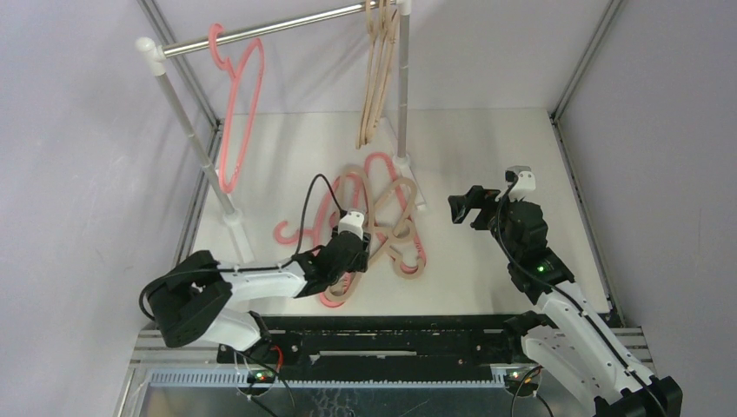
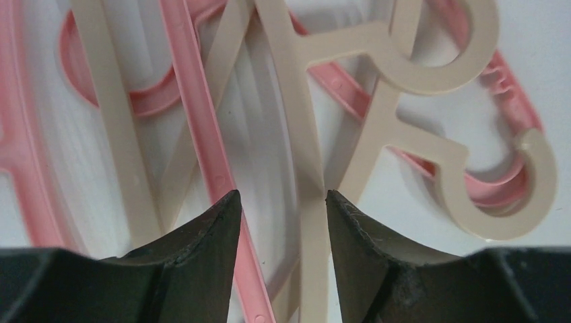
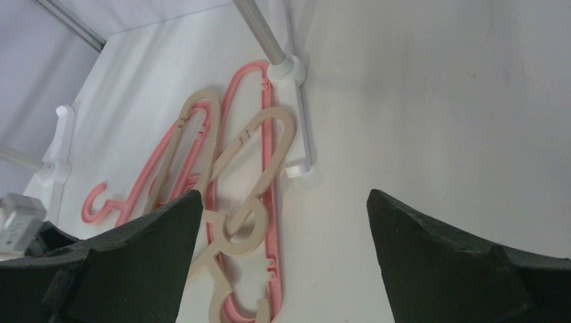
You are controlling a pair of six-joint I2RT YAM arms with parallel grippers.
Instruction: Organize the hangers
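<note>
A pile of pink and beige hangers [image 1: 382, 221] lies on the white table in front of the rail. One pink hanger [image 1: 236, 113] hangs at the rail's left end and several beige hangers [image 1: 378, 74] hang at its right end. My left gripper [image 1: 365, 254] is low over the pile's near side. In the left wrist view it [image 2: 281, 202] is open, with a pink bar [image 2: 195, 101] and a beige bar [image 2: 296, 101] between the jaws. My right gripper [image 1: 461, 211] is open and empty, raised to the right of the pile [image 3: 259, 145].
The silver rail [image 1: 278, 29] spans two white-footed posts, with bases at the left [image 1: 239, 234] and beside the pile [image 1: 408, 182]. Grey walls and metal frame bars enclose the table. Bare white table lies under the right gripper [image 3: 283, 202].
</note>
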